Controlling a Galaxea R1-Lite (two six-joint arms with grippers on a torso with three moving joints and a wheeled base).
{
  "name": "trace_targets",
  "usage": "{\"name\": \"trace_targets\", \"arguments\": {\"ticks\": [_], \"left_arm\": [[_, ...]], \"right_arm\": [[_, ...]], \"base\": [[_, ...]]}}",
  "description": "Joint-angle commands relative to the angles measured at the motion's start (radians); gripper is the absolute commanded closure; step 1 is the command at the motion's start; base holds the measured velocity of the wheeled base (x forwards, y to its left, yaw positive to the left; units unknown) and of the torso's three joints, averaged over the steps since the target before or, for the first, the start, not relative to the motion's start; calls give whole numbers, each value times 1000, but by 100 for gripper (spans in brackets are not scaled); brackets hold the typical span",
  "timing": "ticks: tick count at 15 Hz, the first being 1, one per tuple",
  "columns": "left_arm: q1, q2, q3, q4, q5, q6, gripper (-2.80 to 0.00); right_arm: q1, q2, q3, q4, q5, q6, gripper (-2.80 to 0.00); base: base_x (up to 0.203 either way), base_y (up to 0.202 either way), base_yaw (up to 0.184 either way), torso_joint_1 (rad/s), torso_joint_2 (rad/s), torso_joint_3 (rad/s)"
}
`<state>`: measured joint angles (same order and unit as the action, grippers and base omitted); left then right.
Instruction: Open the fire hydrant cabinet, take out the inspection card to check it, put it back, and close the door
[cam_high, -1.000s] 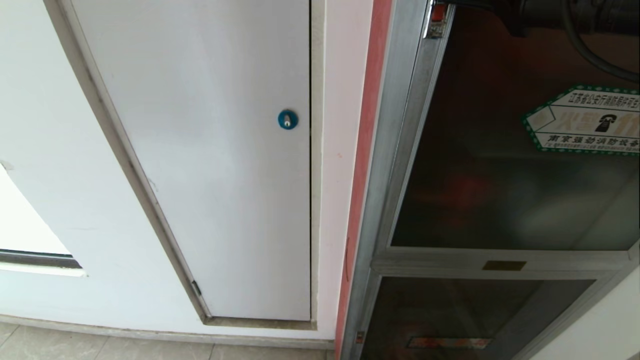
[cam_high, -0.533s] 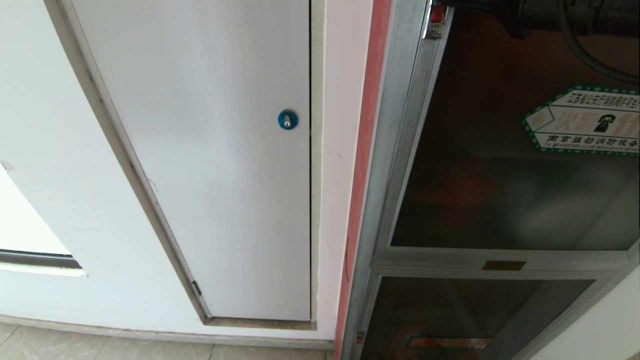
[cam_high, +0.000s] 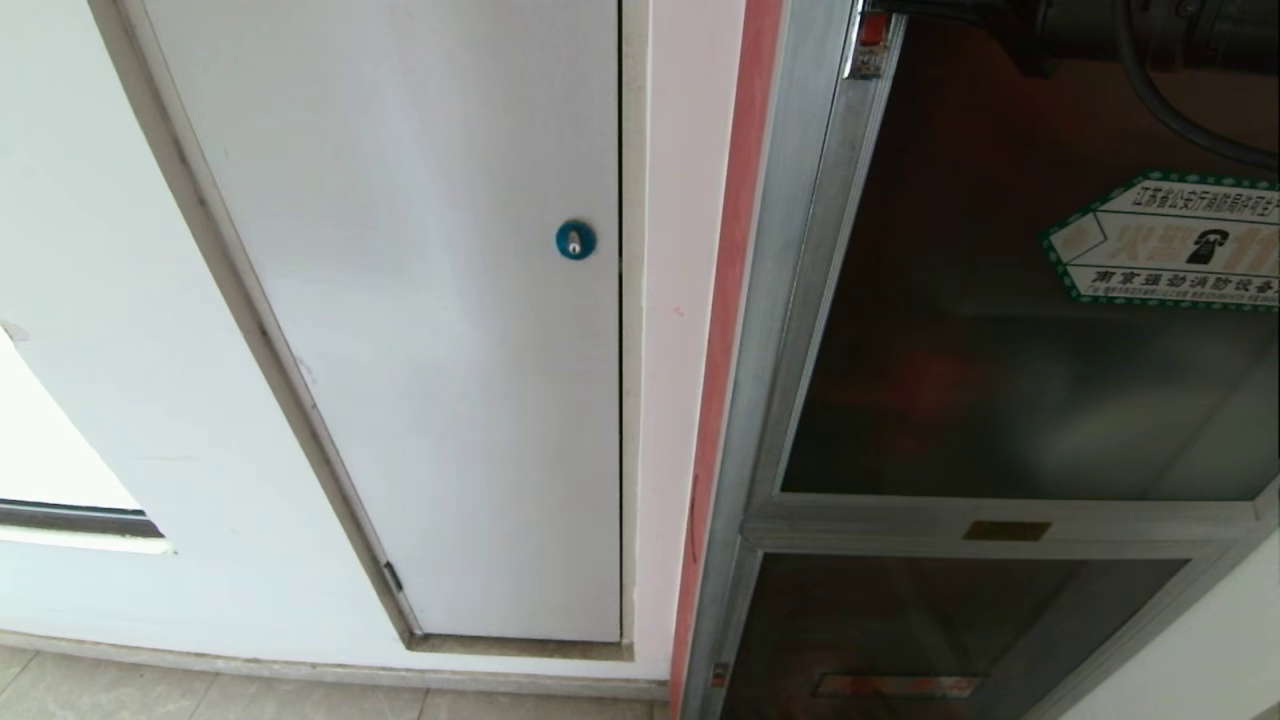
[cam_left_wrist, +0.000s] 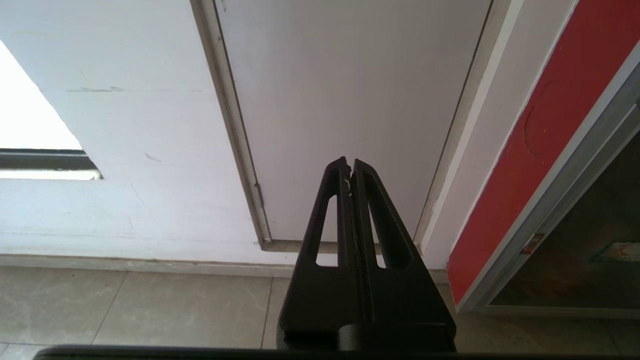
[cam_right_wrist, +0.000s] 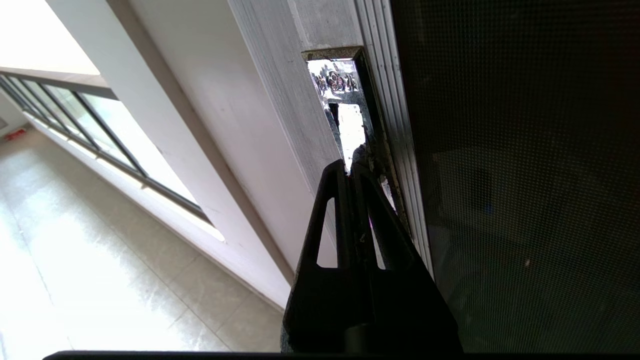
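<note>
The right arm reaches in across the top of the head view, its dark body and cable lying over the upper part of the door (cam_high: 1010, 330), the large smoked-glass pane in its silver frame. The right gripper (cam_right_wrist: 351, 162) is seen from its own wrist camera with both fingers pressed together, tips set against the shiny latch recess (cam_right_wrist: 342, 100) at the door's frame edge. Whether the tips actually hook the latch or only touch it is hard to judge, as the reflections there are muddled. A small red latch piece (cam_high: 874, 28) shows at the top of the frame in the head view.

The door sits in the frame of the fire hydrant cabinet (cam_high: 770, 400), with a green-bordered sticker (cam_high: 1170, 240) on the glass and a dim red glow behind it. The inspection card does not show.

The left gripper (cam_left_wrist: 350, 162) hangs low, its fingers closed flat against each other, pointing toward the bottom of the plain white door (cam_left_wrist: 350, 100) beside the cabinet. That door carries a blue round lock (cam_high: 575, 239). Pale floor tiles (cam_left_wrist: 150, 310) lie below.
</note>
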<state>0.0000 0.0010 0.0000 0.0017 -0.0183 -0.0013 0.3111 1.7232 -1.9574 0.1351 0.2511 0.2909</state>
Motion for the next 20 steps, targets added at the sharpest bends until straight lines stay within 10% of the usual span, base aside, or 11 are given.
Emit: {"name": "trace_targets", "arguments": {"ticks": [1, 20], "left_arm": [[0, 1, 0, 0, 0, 0, 0], [0, 1, 0, 0, 0, 0, 0]], "right_arm": [[0, 4, 0, 0, 1, 1, 0], [-21, 35, 0, -15, -7, 1, 0]], "base": [[0, 0, 0, 0, 0, 0], [0, 0, 0, 0, 0, 0]]}}
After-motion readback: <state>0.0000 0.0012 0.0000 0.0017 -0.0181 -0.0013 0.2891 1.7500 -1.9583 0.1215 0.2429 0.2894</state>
